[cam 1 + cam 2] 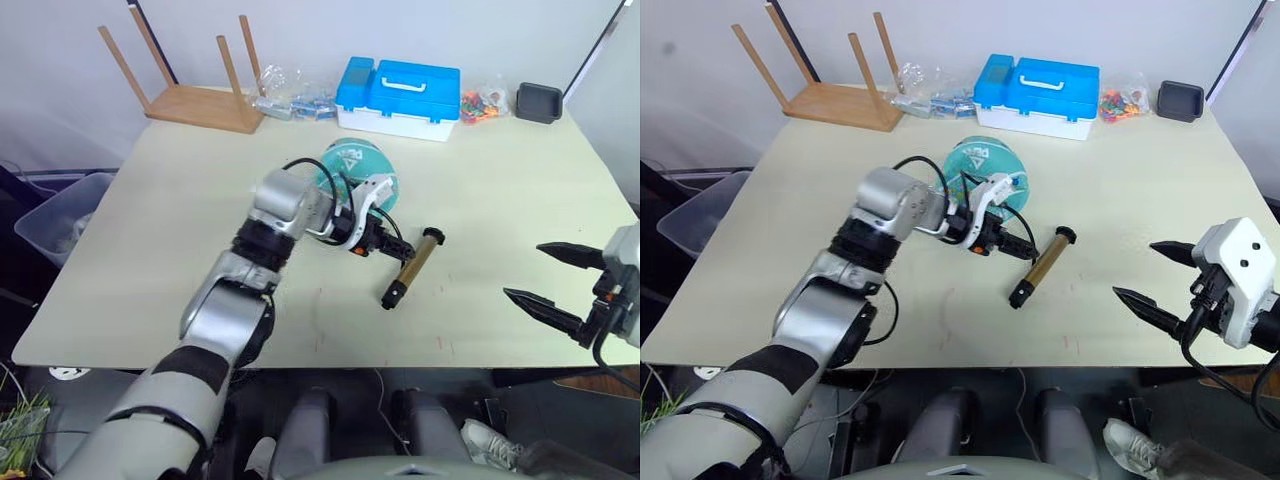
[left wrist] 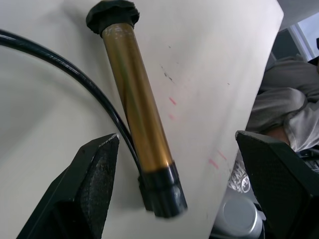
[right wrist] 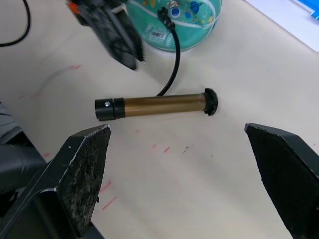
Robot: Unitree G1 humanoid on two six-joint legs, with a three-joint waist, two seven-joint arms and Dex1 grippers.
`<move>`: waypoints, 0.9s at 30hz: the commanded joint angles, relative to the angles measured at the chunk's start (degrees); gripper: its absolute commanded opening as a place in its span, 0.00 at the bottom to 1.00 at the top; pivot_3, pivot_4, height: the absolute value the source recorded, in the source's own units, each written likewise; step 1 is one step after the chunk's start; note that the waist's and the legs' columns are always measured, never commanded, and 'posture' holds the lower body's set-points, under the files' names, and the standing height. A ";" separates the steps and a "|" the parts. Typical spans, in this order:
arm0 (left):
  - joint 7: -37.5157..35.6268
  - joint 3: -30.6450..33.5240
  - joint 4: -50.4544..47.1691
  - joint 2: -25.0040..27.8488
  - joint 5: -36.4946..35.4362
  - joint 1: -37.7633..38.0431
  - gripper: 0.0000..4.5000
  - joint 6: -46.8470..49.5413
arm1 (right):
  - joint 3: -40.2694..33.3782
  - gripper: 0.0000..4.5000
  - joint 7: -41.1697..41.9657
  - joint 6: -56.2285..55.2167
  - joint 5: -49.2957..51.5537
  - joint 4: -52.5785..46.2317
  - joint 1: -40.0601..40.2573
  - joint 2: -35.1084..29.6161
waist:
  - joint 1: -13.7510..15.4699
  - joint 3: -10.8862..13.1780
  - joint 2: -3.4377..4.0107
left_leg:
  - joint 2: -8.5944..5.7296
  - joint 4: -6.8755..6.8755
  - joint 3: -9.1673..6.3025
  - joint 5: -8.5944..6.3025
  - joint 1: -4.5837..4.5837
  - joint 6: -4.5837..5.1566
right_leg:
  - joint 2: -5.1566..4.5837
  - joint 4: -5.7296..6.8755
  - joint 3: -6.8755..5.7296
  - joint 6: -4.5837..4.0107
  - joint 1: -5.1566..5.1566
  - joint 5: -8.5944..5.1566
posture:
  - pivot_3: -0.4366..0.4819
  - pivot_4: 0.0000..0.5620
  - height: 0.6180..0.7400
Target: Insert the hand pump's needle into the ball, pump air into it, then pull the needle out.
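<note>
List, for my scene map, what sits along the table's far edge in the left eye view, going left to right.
Upturned wooden stool → clear plastic bags → blue box → bag of colourful bits → black tray.

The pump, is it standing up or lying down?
Lying down: the hand pump rests flat along the table, its barrel sideways.
</note>
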 commanded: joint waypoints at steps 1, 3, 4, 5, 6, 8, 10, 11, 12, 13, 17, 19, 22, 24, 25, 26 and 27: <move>-2.14 -0.06 7.75 -3.10 2.27 -4.79 0.88 -4.57 | -2.79 1.00 0.11 -1.98 0.39 -0.11 1.02 -0.61 | -0.03 0.00 0.00 | 0.00 -0.01 0.00 0.00 0.01 0.00 | 0.00 0.00 0.00 0.00 0.00 0.00 | 0.48 0.27 1.00; -3.11 -0.61 13.79 -5.62 4.56 -7.12 0.88 -7.96 | -2.56 1.00 -0.35 -2.49 0.29 -0.27 1.61 -0.41 | -0.10 0.00 0.01 | 0.01 -0.01 0.00 0.00 0.02 0.00 | 0.02 0.01 0.00 0.00 0.00 0.00 | 0.48 0.27 1.00; -3.81 -0.86 16.56 -6.68 5.59 -8.21 0.88 -9.32 | -2.35 1.00 -0.62 -2.73 0.20 -0.40 1.86 -0.30 | -0.11 0.00 0.01 | 0.01 -0.02 0.00 0.00 0.02 0.00 | 0.02 0.01 0.00 0.00 0.00 0.00 | 0.48 0.27 1.00; -4.27 -1.11 19.03 -7.61 6.66 -9.15 0.88 -10.61 | -2.21 1.00 -0.88 -2.88 0.14 -0.61 2.13 -0.17 | -0.18 0.00 0.01 | 0.01 -0.02 0.00 0.00 0.02 0.00 | 0.02 0.01 0.00 0.00 0.00 0.00 | 0.48 0.27 1.00; -4.75 -1.49 21.56 -8.45 8.02 -10.03 0.88 -12.05 | -2.02 1.00 -1.16 -2.96 0.14 -0.81 2.28 -0.07 | -0.21 0.00 0.01 | 0.01 -0.02 0.01 0.00 0.02 0.00 | 0.02 0.01 0.01 0.00 0.00 -0.01 | 0.48 0.27 1.00; -5.57 -1.78 26.47 -10.14 10.47 -11.66 0.88 -15.10 | -1.67 1.00 -1.93 -3.05 0.30 -1.38 2.61 0.15 | -0.22 0.00 0.00 | 0.01 -0.02 0.01 0.00 0.02 0.01 | 0.02 0.01 0.01 0.00 0.00 -0.01 | 0.48 0.27 1.00; -5.74 -1.89 30.61 -11.57 12.88 -12.93 0.88 -18.24 | -1.15 1.00 -2.63 -3.32 0.10 -2.04 3.18 0.23 | -0.30 0.00 0.00 | 0.01 -0.02 0.01 0.00 0.01 0.01 | 0.02 0.01 0.01 0.00 0.00 0.00 | 0.48 0.27 1.00; -5.98 -1.81 32.20 -12.13 13.87 -13.36 0.88 -19.45 | -0.95 1.00 -2.95 -3.45 0.09 -2.30 3.41 0.29 | -0.32 0.00 0.00 | 0.01 -0.02 0.02 -0.01 0.02 0.01 | 0.02 0.01 0.02 0.00 0.00 -0.01 | 0.48 0.27 1.00; -6.22 -1.57 33.51 -12.59 14.74 -13.71 0.88 -20.43 | -0.84 1.00 -3.26 -3.53 0.23 -2.48 3.55 0.35 | -0.33 0.00 0.00 | 0.01 -0.02 0.01 -0.01 0.01 0.01 | 0.02 0.02 0.02 0.00 -0.01 -0.01 | 0.48 0.27 1.00; -6.29 -1.45 34.68 -13.01 15.71 -13.92 0.88 -21.48 | -0.75 1.00 -3.58 -3.62 0.32 -2.72 3.75 0.39 | -0.33 0.00 0.00 | 0.01 -0.02 0.01 -0.01 0.01 0.01 | 0.02 0.01 0.01 0.00 0.00 0.00 | 0.48 0.27 1.00; -6.83 -0.70 37.84 -14.35 18.63 -14.18 0.88 -23.98 | -0.56 1.00 -4.50 -3.97 0.45 -3.33 4.50 0.52 | -0.32 0.00 0.00 | 0.01 -0.02 0.01 -0.01 0.02 0.01 | 0.02 0.02 0.02 0.00 0.00 0.00 | 0.48 0.27 1.00; -7.15 0.05 38.98 -15.33 19.40 -14.17 0.88 -24.65 | -0.19 1.00 -4.95 -4.21 0.27 -3.46 4.86 0.69 | -0.31 0.00 0.00 | 0.01 -0.02 0.00 -0.01 0.01 0.01 | 0.02 0.02 0.01 0.00 0.00 0.00 | 0.48 0.27 1.00; -5.96 2.81 41.04 -16.86 19.33 -14.12 0.88 -24.70 | 1.00 1.00 -5.79 -4.57 -0.24 -3.64 5.25 0.83 | -0.30 0.00 0.00 | 0.01 -0.01 0.01 -0.01 0.01 0.01 | 0.01 0.03 0.02 0.01 0.00 0.00 | 0.48 0.27 1.00; -4.69 4.63 42.09 -17.33 19.46 -14.23 0.88 -24.64 | 1.35 1.00 -6.25 -4.48 -0.09 -3.87 5.18 0.53 | -0.29 0.00 0.00 | 0.01 -0.01 0.00 -0.01 0.01 0.01 | 0.01 0.04 0.01 0.01 0.00 0.00 | 0.48 0.27 1.00; -4.14 5.25 42.49 -17.49 19.81 -14.28 0.88 -24.79 | 1.26 1.00 -6.40 -4.37 0.15 -3.90 5.04 0.32 | -0.30 0.00 0.00 | 0.00 -0.01 0.00 -0.01 0.01 0.01 | 0.01 0.04 0.01 0.01 0.00 0.00 | 0.48 0.27 1.00; -3.74 5.76 42.79 -17.62 20.12 -14.30 0.88 -24.93 | 1.27 1.00 -6.55 -4.32 0.30 -3.88 4.92 0.18 | -0.30 0.00 0.00 | 0.01 -0.01 0.01 -0.01 0.01 0.01 | 0.01 0.04 0.02 0.01 0.00 0.00 | 0.48 0.27 1.00; -3.52 5.78 43.13 -17.93 20.82 -14.02 0.88 -25.24 | 1.29 1.00 -6.68 -4.29 0.26 -3.83 4.85 -0.03 | -0.31 0.00 0.00 | 0.01 -0.01 0.00 -0.01 0.02 0.01 | 0.01 0.04 0.01 0.01 0.00 0.00 | 0.48 0.27 1.00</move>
